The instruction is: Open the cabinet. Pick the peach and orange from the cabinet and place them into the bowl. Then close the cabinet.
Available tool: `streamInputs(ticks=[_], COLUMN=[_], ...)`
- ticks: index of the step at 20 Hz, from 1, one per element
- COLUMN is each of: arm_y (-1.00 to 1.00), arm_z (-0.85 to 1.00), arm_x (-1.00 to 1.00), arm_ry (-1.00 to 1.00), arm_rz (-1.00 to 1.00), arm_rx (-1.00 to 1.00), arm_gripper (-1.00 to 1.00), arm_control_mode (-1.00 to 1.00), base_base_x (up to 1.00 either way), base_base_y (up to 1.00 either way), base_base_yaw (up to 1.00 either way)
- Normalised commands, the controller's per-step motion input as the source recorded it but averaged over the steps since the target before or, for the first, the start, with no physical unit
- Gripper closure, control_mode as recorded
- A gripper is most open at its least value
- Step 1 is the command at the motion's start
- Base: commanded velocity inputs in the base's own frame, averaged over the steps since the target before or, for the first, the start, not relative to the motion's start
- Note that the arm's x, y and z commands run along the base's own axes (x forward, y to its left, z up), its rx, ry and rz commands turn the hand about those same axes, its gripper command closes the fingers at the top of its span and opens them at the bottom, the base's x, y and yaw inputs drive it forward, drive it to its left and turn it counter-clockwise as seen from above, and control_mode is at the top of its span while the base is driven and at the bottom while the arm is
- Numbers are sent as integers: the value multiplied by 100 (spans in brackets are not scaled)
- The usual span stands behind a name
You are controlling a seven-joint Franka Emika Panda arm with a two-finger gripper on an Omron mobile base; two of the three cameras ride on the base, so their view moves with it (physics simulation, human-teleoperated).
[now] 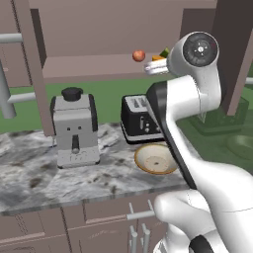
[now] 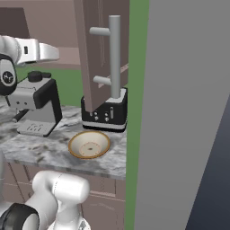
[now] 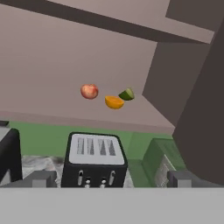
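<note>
While both mauve-brown panelled doors of the wide wall cabinet point(image 1: 99, 69) stand open, the small round reddish-pink peach point(image 3: 89, 91) lies on its shelf. Just beside the peach is the small bright orange-yellow orange point(image 3: 114, 102), and a dark green pointed fruit point(image 3: 127, 94) touches the orange on the far side. The two-finger gripper point(image 3: 112, 177) is in front of the shelf and apart from the fruits; its dark tips stand wide apart and hold nothing. Under the shelf, a black toaster point(image 1: 141, 118) with four slots stands on the grey marbled counter point(image 1: 39, 173). The shallow bowl with tan-brown rim and cream inside point(image 1: 156, 159) sits just in front of the toaster. A grey boxy coffee machine point(image 1: 74, 129) stands left of the toaster. In the right base view, one open door with its long grey bar handle point(image 2: 114, 56) hangs before the toaster.
</note>
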Motion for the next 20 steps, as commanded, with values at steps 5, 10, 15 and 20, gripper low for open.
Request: streamInputs(ticks=[5, 10, 15, 20], arm_y=[-11, -2, -4, 0], arm_z=[0, 0, 0, 0], arm_x=[6, 0, 7, 35], arm_ry=[0, 0, 0, 0], arm_rz=[1, 0, 0, 0], arm_rx=[0, 0, 0, 3], arm_gripper=[-100, -100, -100, -100], arm_control_mode=[-100, -100, -100, -100], base_base_x=[0, 0, 0, 0], base_base_y=[0, 0, 0, 0], base_base_yaw=[0, 0, 0, 0])
